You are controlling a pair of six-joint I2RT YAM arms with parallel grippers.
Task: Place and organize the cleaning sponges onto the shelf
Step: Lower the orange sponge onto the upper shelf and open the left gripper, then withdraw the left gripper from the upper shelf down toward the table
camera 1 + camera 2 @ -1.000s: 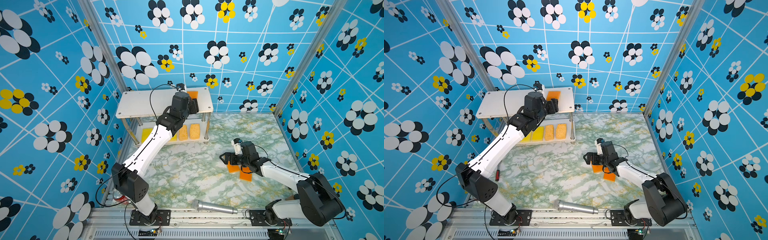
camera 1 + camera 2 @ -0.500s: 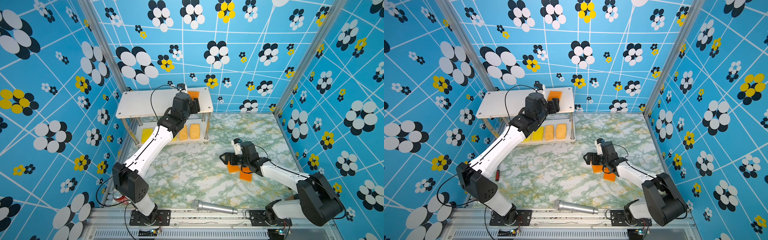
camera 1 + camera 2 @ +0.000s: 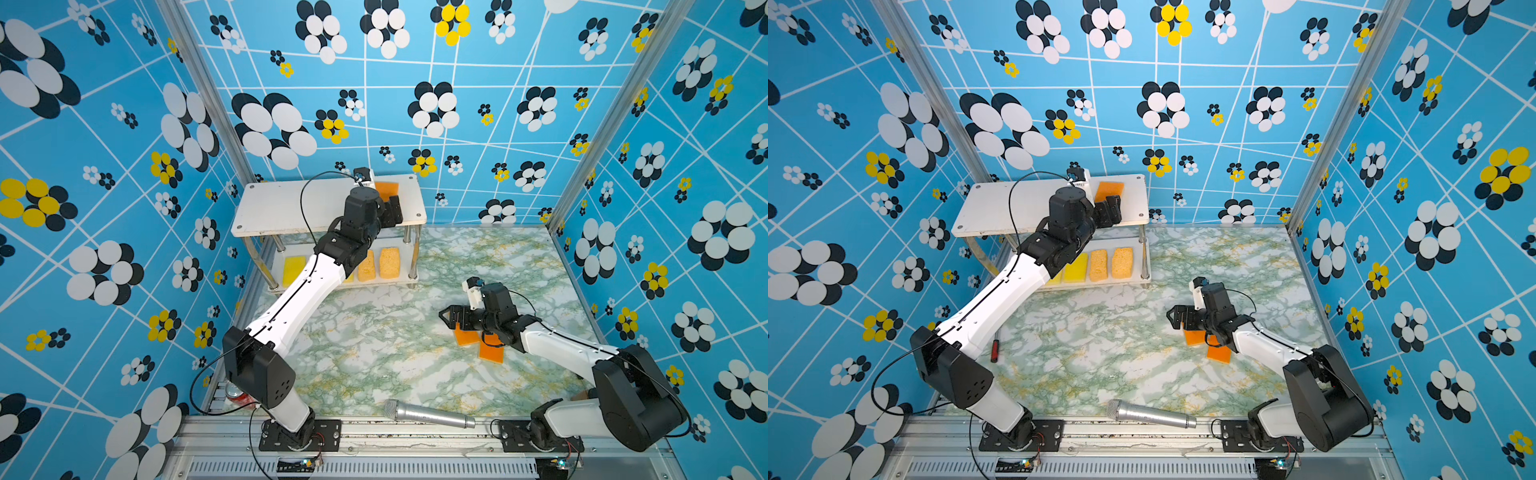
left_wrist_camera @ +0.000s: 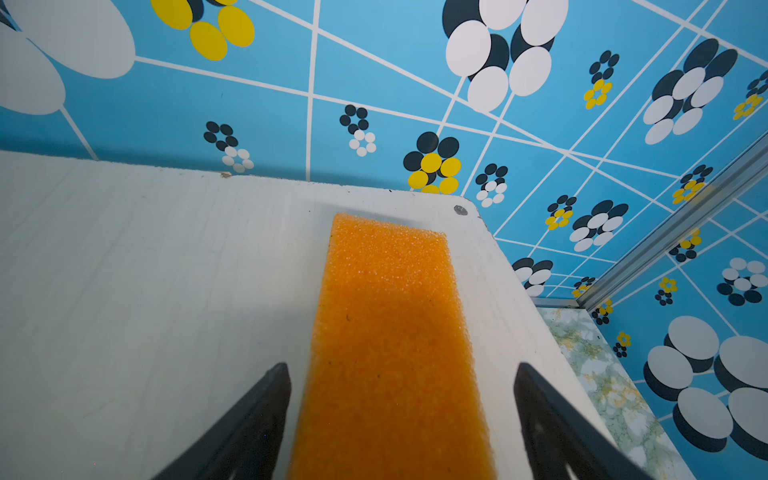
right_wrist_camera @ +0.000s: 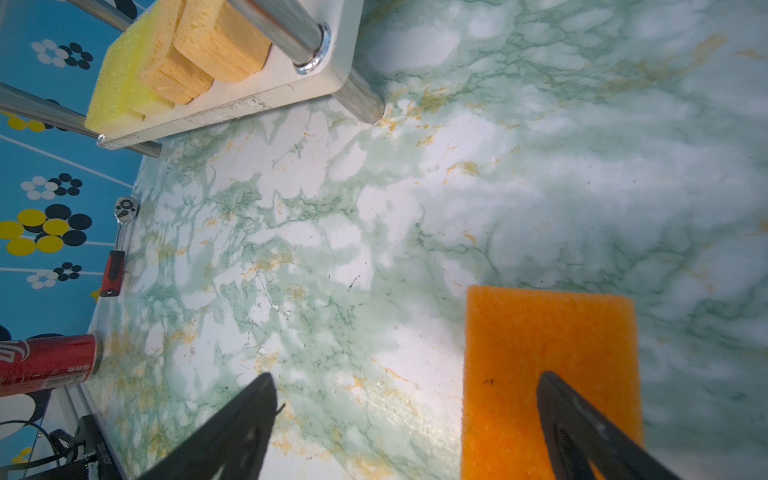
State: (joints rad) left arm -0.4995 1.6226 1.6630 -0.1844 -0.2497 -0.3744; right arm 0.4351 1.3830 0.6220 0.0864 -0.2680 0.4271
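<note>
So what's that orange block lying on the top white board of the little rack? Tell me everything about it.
It is a flat, rectangular orange sponge of coarse, open-pored foam. It lies on the shelf's white top board, towards the right end in both top views, its far corner near a screw. The left gripper straddles its near end, jaws open with a gap on each side, so only the board touches it.

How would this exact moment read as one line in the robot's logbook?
left gripper open, straddling orange sponge on shelf top | right gripper open over second orange sponge on table
</note>
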